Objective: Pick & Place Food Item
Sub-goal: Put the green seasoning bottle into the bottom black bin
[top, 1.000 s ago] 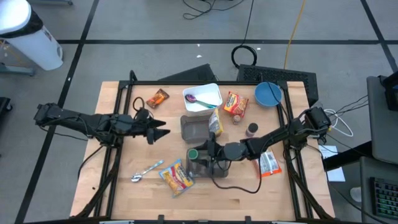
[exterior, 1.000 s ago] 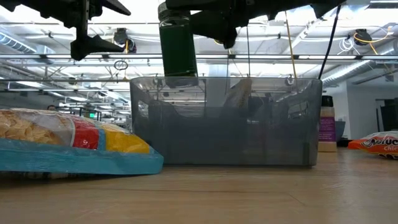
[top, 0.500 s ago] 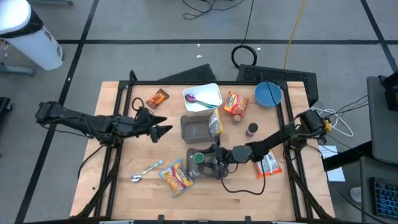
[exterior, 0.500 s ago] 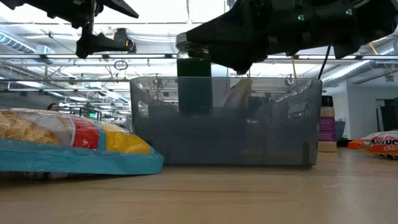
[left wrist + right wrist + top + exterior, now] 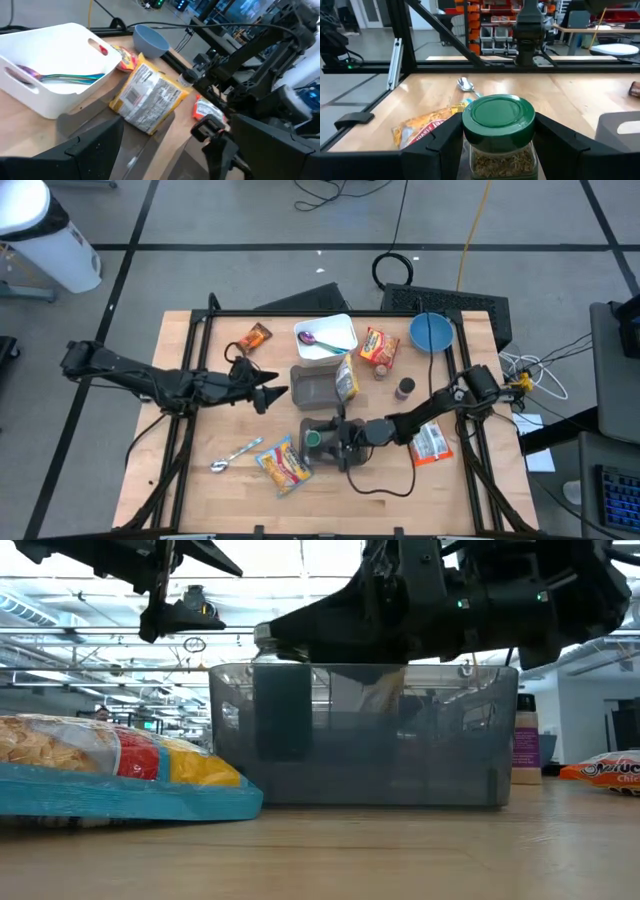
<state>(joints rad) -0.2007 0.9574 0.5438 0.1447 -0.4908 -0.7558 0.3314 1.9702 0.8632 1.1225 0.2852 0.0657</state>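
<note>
The right gripper (image 5: pixel 322 442) is clamped on a green-lidded jar (image 5: pixel 313 439) of dried herbs, its fingers (image 5: pixel 445 145) hugging the glass on both sides, and the jar hangs low inside the near grey bin (image 5: pixel 365 735). So the pick looks done and the placing nearly so; what is left seems to be setting the jar on the bin floor and letting go. Beyond it, a yellow packet (image 5: pixel 346 383) leans in the second bin. The left gripper (image 5: pixel 275 393) waits off to the side, spread wide and empty.
</note>
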